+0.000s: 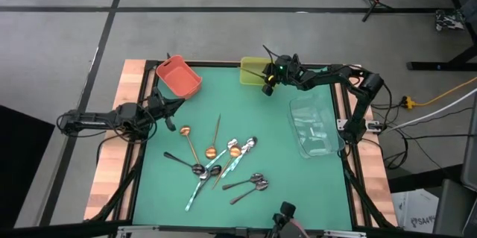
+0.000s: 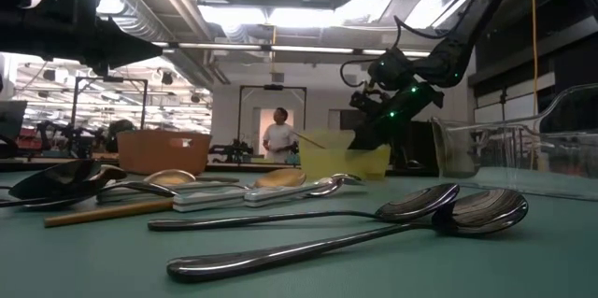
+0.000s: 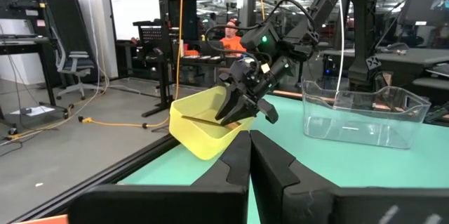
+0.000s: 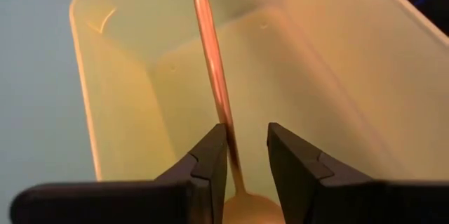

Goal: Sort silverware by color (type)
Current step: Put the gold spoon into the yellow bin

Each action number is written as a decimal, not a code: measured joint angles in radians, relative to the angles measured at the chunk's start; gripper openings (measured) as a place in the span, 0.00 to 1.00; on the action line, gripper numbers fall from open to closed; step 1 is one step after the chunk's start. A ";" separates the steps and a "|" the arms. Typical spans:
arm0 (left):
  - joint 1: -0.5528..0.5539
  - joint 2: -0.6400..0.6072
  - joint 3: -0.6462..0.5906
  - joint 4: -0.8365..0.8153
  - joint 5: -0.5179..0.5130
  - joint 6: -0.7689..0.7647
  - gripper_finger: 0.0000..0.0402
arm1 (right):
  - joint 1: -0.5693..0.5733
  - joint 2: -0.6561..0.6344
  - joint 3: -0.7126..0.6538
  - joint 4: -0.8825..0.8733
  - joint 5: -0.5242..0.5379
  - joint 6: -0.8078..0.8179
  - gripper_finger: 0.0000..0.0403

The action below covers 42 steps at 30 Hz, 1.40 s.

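Right wrist view looks down into the yellow bin, where a copper spoon leans inside, its handle running up past the right gripper; the fingers stand parted, one touching the handle's side, so the spoon looks released. High view places that gripper over the yellow bin at the green tabletop's far edge. Remaining spoons lie scattered mid-tabletop. Left gripper waits clenched and empty beside the red bin.
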 joint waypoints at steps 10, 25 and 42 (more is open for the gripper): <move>0.000 0.000 0.000 0.000 0.000 0.000 0.00 | 0.000 -0.002 0.001 0.001 0.000 0.000 0.24; 0.000 0.000 0.000 0.009 0.000 -0.002 0.00 | 0.000 -0.085 0.001 0.000 0.026 0.000 0.24; 0.000 0.003 0.000 0.164 0.085 -0.158 0.00 | 0.001 -0.275 0.002 -0.008 -0.187 0.113 0.24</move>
